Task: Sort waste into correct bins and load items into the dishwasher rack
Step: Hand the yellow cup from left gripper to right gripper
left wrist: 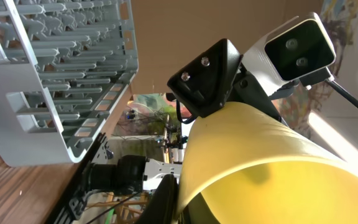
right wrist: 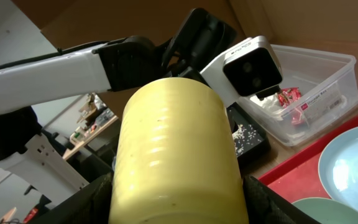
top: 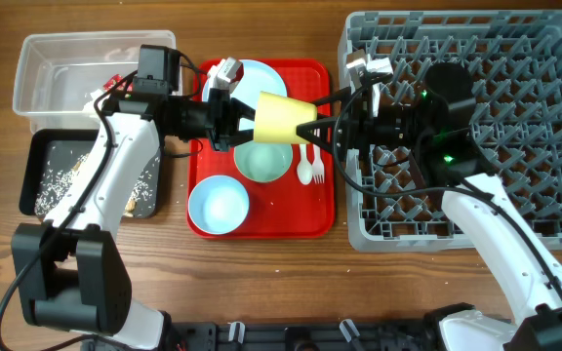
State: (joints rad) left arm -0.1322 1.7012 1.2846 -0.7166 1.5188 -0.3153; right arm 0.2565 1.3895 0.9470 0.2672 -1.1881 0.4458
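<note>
A small yellow cup (top: 281, 117) hangs sideways in the air over the red serving tray (top: 201, 222), between both grippers. My left gripper (top: 245, 122) is shut on its rim, with one black finger against the cup wall in the left wrist view (left wrist: 179, 199). My right gripper (top: 312, 125) has a finger against each side of the cup's base (right wrist: 176, 155). The grey dishwasher rack (top: 515, 58) stands at the right. A red wrapper (right wrist: 289, 96) lies in the clear tub (top: 57, 58).
On the red tray are a light blue plate (top: 261, 78), a pale green bowl (top: 261, 161), a light blue bowl (top: 219, 205) and a white fork and spoon (top: 310, 168). The black tray (top: 42, 156) holds white crumbs (top: 52, 185).
</note>
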